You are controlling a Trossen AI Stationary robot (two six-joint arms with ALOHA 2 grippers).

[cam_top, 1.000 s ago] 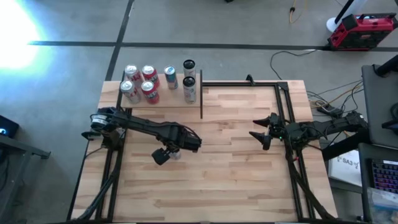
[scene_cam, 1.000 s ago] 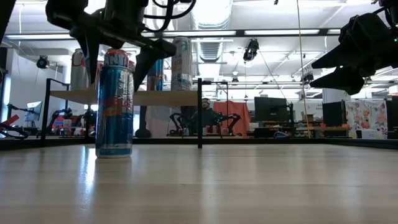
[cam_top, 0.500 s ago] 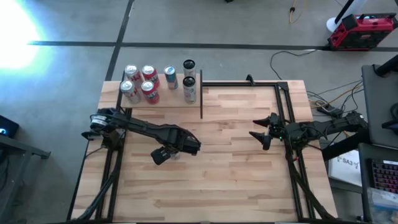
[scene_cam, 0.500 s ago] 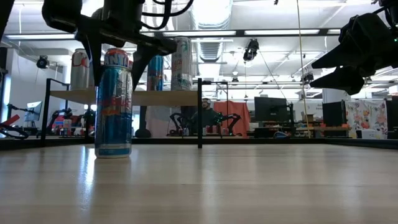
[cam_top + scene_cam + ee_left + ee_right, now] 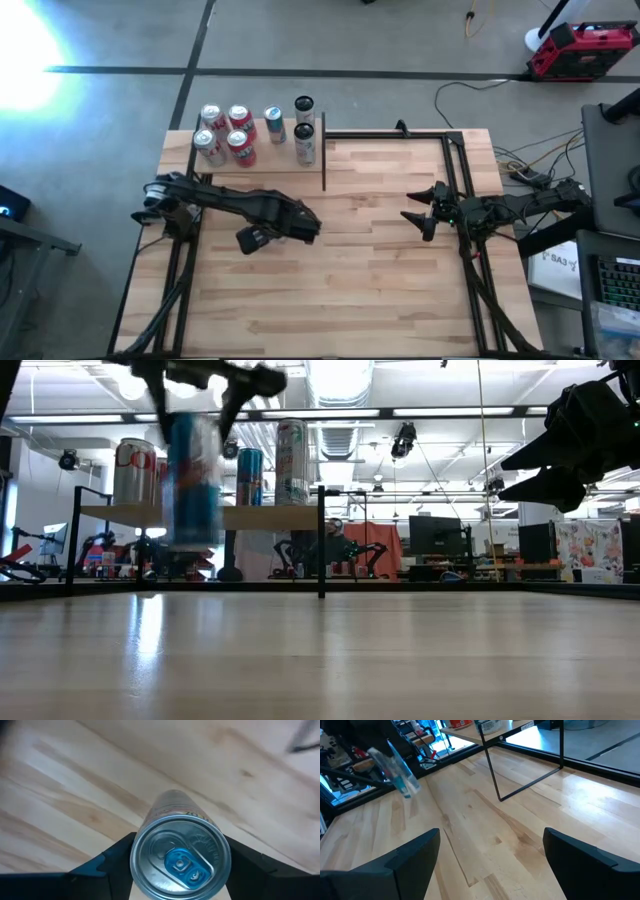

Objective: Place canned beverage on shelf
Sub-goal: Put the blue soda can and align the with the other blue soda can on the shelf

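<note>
Clearly, the left gripper [image 5: 262,238] was clenched on a tall blue beverage can [image 5: 194,478], its dark fingers [image 5: 107,862] pressed against opposite sides of the can just below the silver lid with the blue pull tab. In the low view the can hung upright with its base clear of the striped butcher-block tabletop [image 5: 380,260], level with the shelf board behind it. From above, the gripper and its can sat over the left half of the tabletop, toward the middle between the far and near edges and well short of the shelf [image 5: 262,158]. That shelf, a plain pale wood board on a thin black frame, stood at the far left corner of the tabletop. It carried a cluster of four red-and-white cans [image 5: 225,133] near its left end, a single blue can [image 5: 274,125] about midway, and two tall pale cans [image 5: 304,128] close to its right end. A black frame leg [image 5: 321,540] dropped from the shelf's right end to the tabletop. The right gripper [image 5: 425,214] waited near the right edge of the tabletop, raised above the wood, its two fingers [image 5: 410,857] spread apart and holding nothing. Beyond the far edge the low view showed monitors and other robot arms, too small to describe.
</note>
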